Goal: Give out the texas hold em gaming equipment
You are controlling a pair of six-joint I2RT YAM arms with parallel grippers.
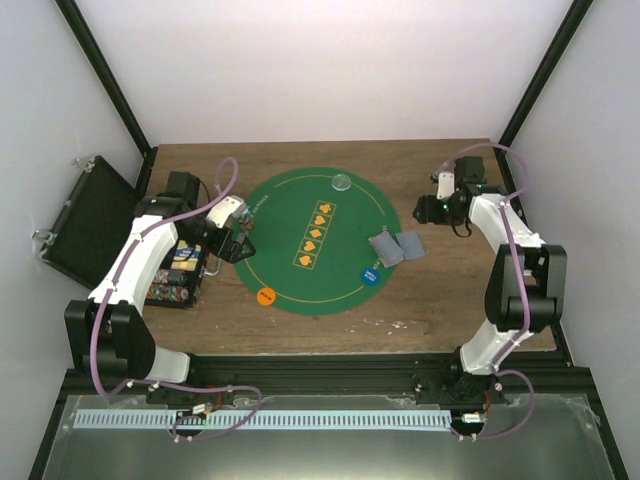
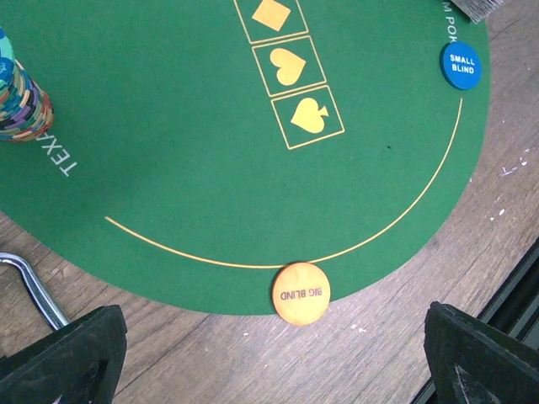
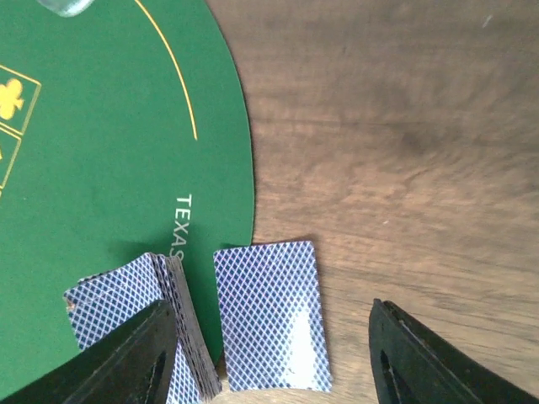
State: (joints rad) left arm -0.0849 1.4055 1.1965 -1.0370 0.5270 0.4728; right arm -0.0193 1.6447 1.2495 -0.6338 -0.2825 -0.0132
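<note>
A deck of blue-backed cards (image 3: 139, 316) lies on the right edge of the green mat (image 3: 101, 168), also seen from above (image 1: 384, 249). A single face-down card (image 3: 271, 313) lies beside it, half on the wood (image 1: 409, 243). My right gripper (image 3: 269, 362) is open and empty above the single card (image 1: 430, 210). The orange disc (image 2: 301, 293) marked BIG BLIND sits on the mat's near edge (image 1: 266, 296). The blue disc (image 2: 460, 65) marked SMALL BLIND lies on the mat (image 1: 370, 274). The clear disc (image 1: 342, 182) lies at the mat's far edge. My left gripper (image 2: 269, 370) is open and empty over the mat's left side (image 1: 238, 245).
A stack of coloured chips (image 2: 21, 101) stands on the mat's left part. A tray of chips (image 1: 180, 275) sits left of the mat. An open black case (image 1: 85, 220) lies at the far left. Orange suit marks (image 1: 315, 233) run across the mat's middle.
</note>
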